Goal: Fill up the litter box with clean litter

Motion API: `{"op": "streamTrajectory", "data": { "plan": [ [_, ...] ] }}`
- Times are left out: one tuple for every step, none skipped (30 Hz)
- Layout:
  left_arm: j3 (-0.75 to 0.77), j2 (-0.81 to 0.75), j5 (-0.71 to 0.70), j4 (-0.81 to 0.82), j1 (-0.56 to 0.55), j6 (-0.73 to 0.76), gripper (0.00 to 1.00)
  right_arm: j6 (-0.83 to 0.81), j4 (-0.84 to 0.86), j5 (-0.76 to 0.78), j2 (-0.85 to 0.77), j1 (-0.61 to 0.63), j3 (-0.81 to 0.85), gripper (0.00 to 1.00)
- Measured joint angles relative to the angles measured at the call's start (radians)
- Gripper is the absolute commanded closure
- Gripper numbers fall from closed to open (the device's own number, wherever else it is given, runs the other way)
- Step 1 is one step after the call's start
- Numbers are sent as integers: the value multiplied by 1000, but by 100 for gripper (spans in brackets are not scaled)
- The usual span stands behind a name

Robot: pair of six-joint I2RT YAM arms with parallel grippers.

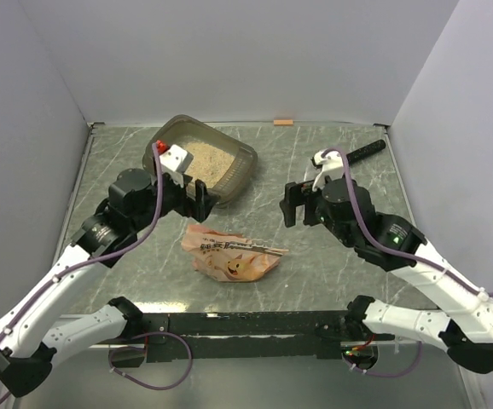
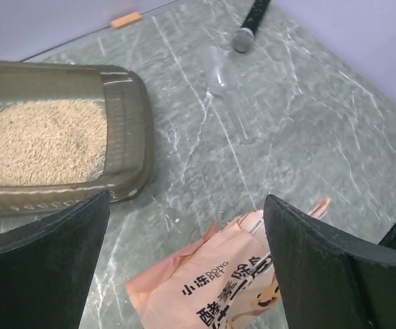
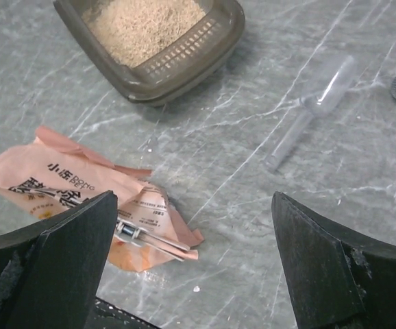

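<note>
Left gripper (image 1: 197,201): jaws spread wide, holding nothing. Right gripper (image 1: 295,205): jaws likewise wide apart and empty. The litter box (image 1: 245,164) stands on the table (image 1: 332,264) left of centre, just beyond the left gripper and well apart from the right one; a bed of beige litter (image 1: 205,156) covers its floor. The orange-pink pouch (image 1: 229,256) lies flat and crumpled on the table between the 2 grippers, nearer the left one and touched by neither; the left wrist view shows it just below the gap between that gripper's fingers. Printing on the pouch: dark Chinese characters, the Latin letters "DONG PET" and 1 cartoon animal. No other writing is legible.
</note>
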Motion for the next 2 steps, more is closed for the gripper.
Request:
{"op": "streamTrajectory", "data": {
  "plan": [
    [-4,-2,-12,2,0,-8,3,0,0,8,-1,0,0,0],
    [-13,-8,-23,13,0,-19,3,2,-5,24,1,0,3,0]
  ]
}}
